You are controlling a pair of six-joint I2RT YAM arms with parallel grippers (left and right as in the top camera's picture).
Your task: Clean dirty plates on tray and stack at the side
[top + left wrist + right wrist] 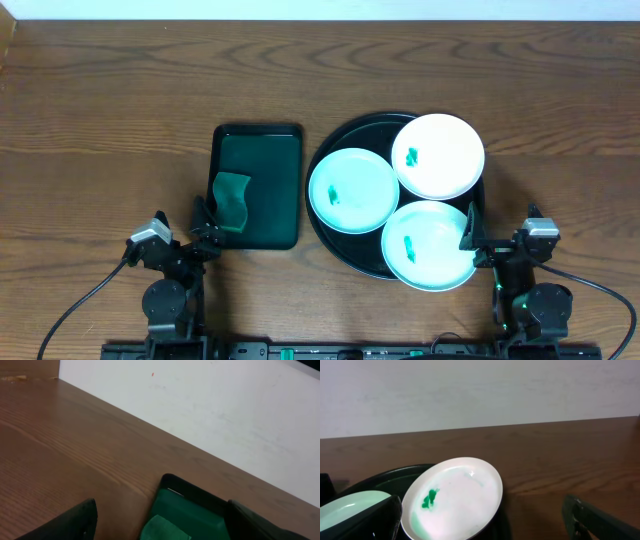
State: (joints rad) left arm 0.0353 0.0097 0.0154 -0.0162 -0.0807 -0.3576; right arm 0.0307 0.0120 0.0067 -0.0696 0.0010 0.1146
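Observation:
Three pale plates lie on the round black tray (322, 220), each with a small green smear: one at the left (352, 190), one at the far right (438, 155), one at the near edge (430, 245). My right gripper (476, 240) is open and empty, raised beside the near plate's right rim. In the right wrist view its fingers (482, 505) frame the far plate (455, 497), with another plate (347, 507) at the left and the tray (395, 474) under both. My left gripper (205, 228) is open and empty, just short of the green sponge (232, 197).
The sponge sits at the near left of a rectangular dark green tray (265, 160), left of the black tray. The left wrist view shows the sponge (162, 531) and that tray (200, 510) between my fingers (162, 510). A white wall (480, 390) runs along the table's far edge.

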